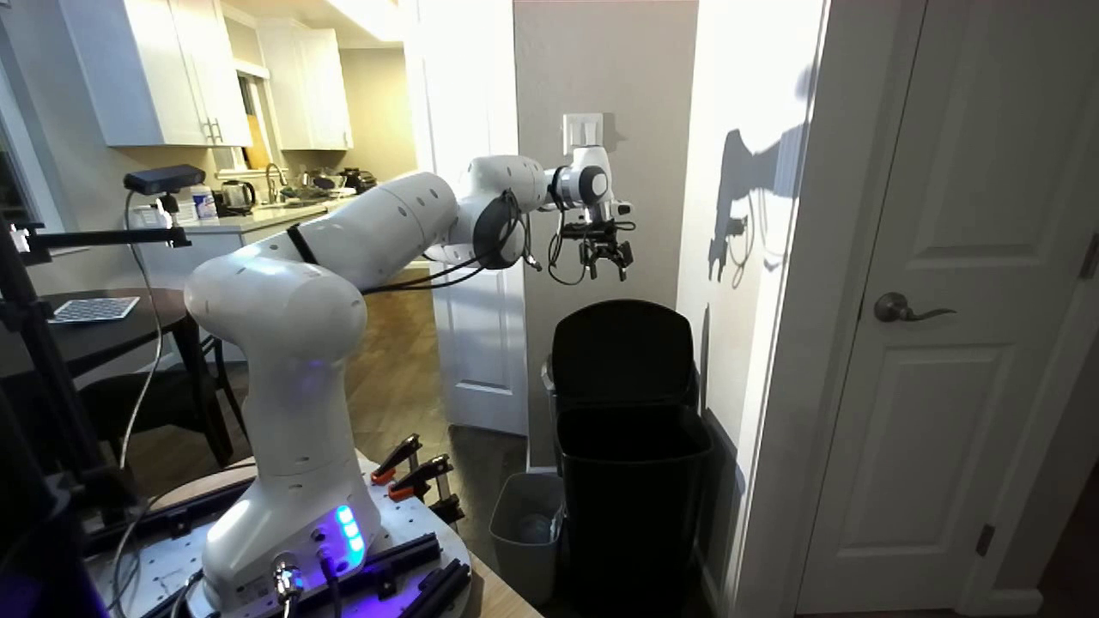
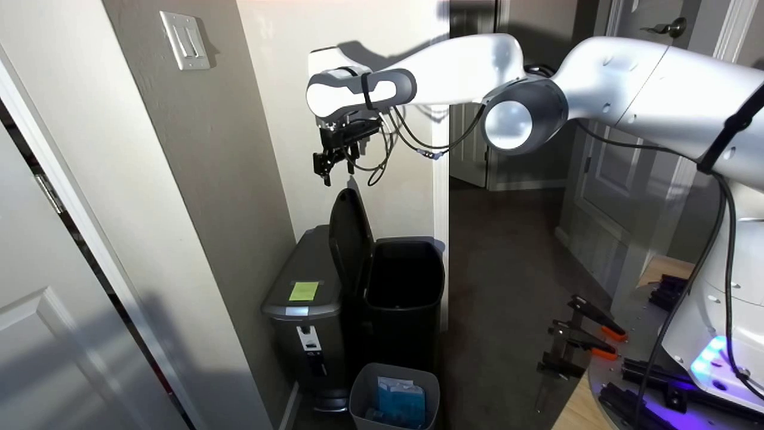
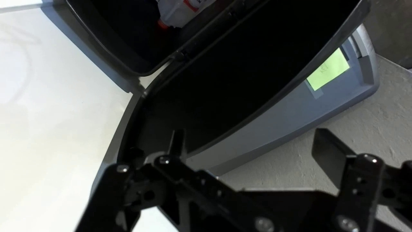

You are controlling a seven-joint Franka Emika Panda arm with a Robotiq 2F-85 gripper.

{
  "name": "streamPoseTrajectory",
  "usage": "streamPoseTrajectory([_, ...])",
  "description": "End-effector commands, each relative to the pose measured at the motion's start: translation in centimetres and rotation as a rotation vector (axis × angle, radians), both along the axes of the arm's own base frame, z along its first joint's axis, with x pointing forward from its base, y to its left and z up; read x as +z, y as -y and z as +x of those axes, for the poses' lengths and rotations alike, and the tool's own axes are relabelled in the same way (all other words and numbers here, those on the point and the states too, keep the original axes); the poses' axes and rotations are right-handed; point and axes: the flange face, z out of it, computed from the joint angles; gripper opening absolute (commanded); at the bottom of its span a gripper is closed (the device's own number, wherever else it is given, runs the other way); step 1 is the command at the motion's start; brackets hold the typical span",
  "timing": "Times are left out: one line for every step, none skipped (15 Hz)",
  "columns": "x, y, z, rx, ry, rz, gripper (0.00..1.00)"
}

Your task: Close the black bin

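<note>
In an exterior view, the black bin (image 1: 631,519) sits low, right of middle, its lid (image 1: 622,354) up. The fingers (image 3: 330,158) are spread; dip them behind the lid, then push gently.

The bin (image 1: 634,498) stands between the wall (image 1: 737,318) and wastebasket (image 1: 520,565).

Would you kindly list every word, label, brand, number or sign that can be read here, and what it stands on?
No text can be read for certain.
Green note on top of the gray bin: handwriting-like marks, too blurred to read.
White sticker on the gray bin's front: too small to read.
Red label on the bottle inside the black bin: blurred, cut off by the frame.
Container on the counter: print too small.
</note>
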Motion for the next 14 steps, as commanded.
streamPoseTrajectory([-0.3, -0.7, 0.2, -0.03, 0.026, 0.05, 1.0])
streamPoseTrajectory([-0.5, -0.9, 0.4, -0.059, 0.04, 0.06, 1.0])
streamPoseTrajectory([-0.8, -1.0, 0.4, -0.09, 0.049, 0.072, 1.0])
streamPoseTrajectory([-1.0, -1.1, 0.5, -0.119, 0.06, 0.076, 1.0])
streamPoseTrajectory([-1.5, -1.1, 0.7, -0.174, 0.072, 0.079, 1.0])
streamPoseTrajectory([-1.9, -1.1, 0.7, -0.218, 0.077, 0.085, 1.0])
streamPoseTrajectory([-2.4, -1.0, 0.8, -0.267, 0.084, 0.079, 1.0])
streamPoseTrajectory([-2.9, -0.9, 0.8, -0.311, 0.087, 0.077, 1.0])
streamPoseTrajectory([-3.4, -0.9, 0.8, -0.348, 0.088, 0.07, 1.0])
streamPoseTrajectory([-3.8, -0.9, 0.7, -0.378, 0.085, 0.062, 1.0])
streamPoseTrajectory([-4.2, -0.9, 0.6, -0.405, 0.081, 0.054, 1.0])
streamPoseTrajectory([-4.5, -0.8, 0.6, -0.424, 0.077, 0.051, 1.0])
streamPoseTrajectory([-4.7, -0.7, 0.5, -0.446, 0.069, 0.041, 1.0])
streamPoseTrajectory([-4.8, -0.8, 0.4, -0.464, 0.066, 0.036, 1.0])
